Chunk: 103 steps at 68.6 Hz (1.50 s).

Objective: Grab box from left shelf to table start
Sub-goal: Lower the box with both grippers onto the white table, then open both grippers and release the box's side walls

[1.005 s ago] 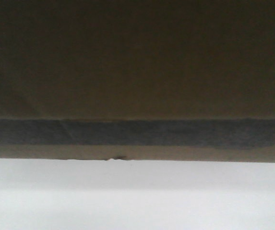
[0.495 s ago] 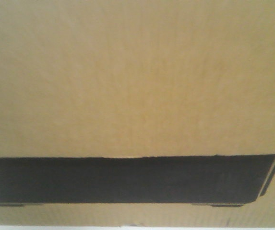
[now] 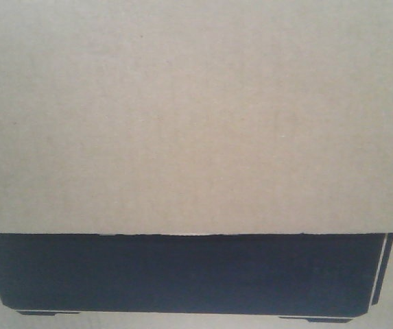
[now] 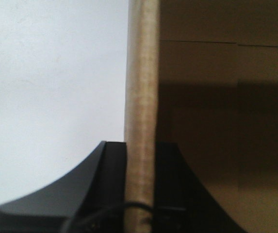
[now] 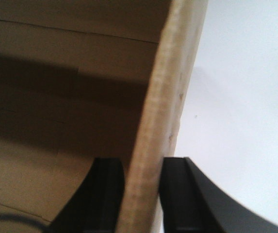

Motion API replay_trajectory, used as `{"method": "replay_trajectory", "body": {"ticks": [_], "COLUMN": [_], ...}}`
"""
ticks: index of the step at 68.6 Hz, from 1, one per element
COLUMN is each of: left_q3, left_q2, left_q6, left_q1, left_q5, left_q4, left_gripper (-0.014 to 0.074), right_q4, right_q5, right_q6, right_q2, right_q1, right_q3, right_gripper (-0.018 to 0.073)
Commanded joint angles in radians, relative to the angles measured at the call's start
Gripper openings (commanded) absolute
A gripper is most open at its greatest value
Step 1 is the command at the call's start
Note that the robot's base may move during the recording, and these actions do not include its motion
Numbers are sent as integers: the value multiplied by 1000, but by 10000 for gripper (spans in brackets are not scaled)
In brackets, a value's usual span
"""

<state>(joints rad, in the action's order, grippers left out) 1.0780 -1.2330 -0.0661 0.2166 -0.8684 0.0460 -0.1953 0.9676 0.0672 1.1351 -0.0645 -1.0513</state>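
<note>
My left gripper (image 4: 139, 160) and right gripper (image 5: 143, 177) each pinch a cardboard box (image 3: 196, 116) wall, frame centre.

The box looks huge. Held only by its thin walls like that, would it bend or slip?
The box is corrugated card, so probably fairly stiff and light. Each end effector, left and right, pinches one thin wall edge, which might flex or tear under load. The matte surface likely resists slipping.
</note>
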Motion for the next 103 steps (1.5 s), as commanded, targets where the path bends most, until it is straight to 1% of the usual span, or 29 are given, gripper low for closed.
{"method": "replay_trajectory", "body": {"ticks": [1, 5, 9, 10, 14, 15, 18, 21, 24, 26, 36, 51, 59, 67, 74, 76, 78, 80, 82, 84, 85, 87, 90, 92, 97, 101, 103], "left_q3": [12, 17, 24, 25, 25, 25, 25, 25, 25, 25, 54, 180, 237, 250, 238, 226, 213, 198, 174, 153, 141, 116, 75, 30, -51, -135, -167], "left_q2": [-1, -1, -1, 1, 1, 1, 1, 1, 1, 1, 1, 31, 89, 178, 266, 298, 320, 353, 392, 426, 442, 476, 527, 578, 665, 735, 766], "left_q6": [7, 7, 7, 7, 7, 7, 7, 7, 7, 7, 7, 7, 7, 7, 7, 7, 7, 7, 7, 7, 7, 7, 7, 7, 7, 7, 7], "left_q1": [7, 7, 7, 7, 7, 7, 7, 7, 7, 7, 7, 7, 7, 7, 7, 7, 7, 7, 7, 7, 7, 7, 7, 7, 7, 7, 7], "left_q5": [10, 10, 9, 9, 9, 9, 9, 11, 15, 15, 1, -86, -100, -84, -81, -75, -70, -62, -57, -48, -43, -33, -19, -4, 31, 66, 82], "left_q4": [3, 3, 3, 3, 3, 3, 3, 3, 4, 4, 4, 9, 9, 0, -25, -38, -46, -59, -72, -82, -87, -93, -94, -94, -94, -94, -94], "left_gripper": [-84, -39, 70, 117, 260, 317, 409, 501, 566, 580, 569, 569, 569, 569, 567, 556, 542, 521, 497, 460, 444, 418, 348, 279, 150, 13, -41], "right_q4": [-33, -25, -21, -19, -17, -17, -15, -15, -13, -12, -4, 62, 86, 86, 87, 87, 88, 88, 91, 92, 92, 93, 93, 93, 93, 93, 93], "right_q5": [-72, -70, -69, -68, -68, -67, -67, -65, -65, -65, -47, 18, 73, 101, 123, 125, 121, 115, 108, 97, 95, 84, 60, 34, -15, -64, -84], "right_q6": [30, 30, 30, 30, 30, 30, 30, 30, 30, 30, 29, 29, 29, 29, 28, 28, 28, 28, 28, 28, 28, 28, 28, 28, 28, 28, 28], "right_q2": [-25, -25, -25, -25, -25, -25, -25, -25, -25, -25, -28, -44, -67, -114, -160, -181, -197, -214, -237, -267, -273, -299, -349, -386, -473, -545, -584], "right_q1": [-1, -1, -1, -1, -1, -1, -1, -1, -1, -1, -1, -1, -1, -1, -1, -1, -1, -1, -1, -1, -1, -1, -1, -1, -1, -1, -1], "right_q3": [-44, -44, -44, -44, -44, -44, -44, -45, -45, -45, -72, -200, -267, -282, -281, -277, -271, -258, -245, -228, -218, -197, -160, -116, -22, 61, 98], "right_gripper": [176, 288, 415, 461, 579, 600, 640, 630, 629, 629, 629, 625, 625, 617, 540, 477, 440, 388, 319, 263, 249, 181, 104, 43, 58, 57, 57]}}
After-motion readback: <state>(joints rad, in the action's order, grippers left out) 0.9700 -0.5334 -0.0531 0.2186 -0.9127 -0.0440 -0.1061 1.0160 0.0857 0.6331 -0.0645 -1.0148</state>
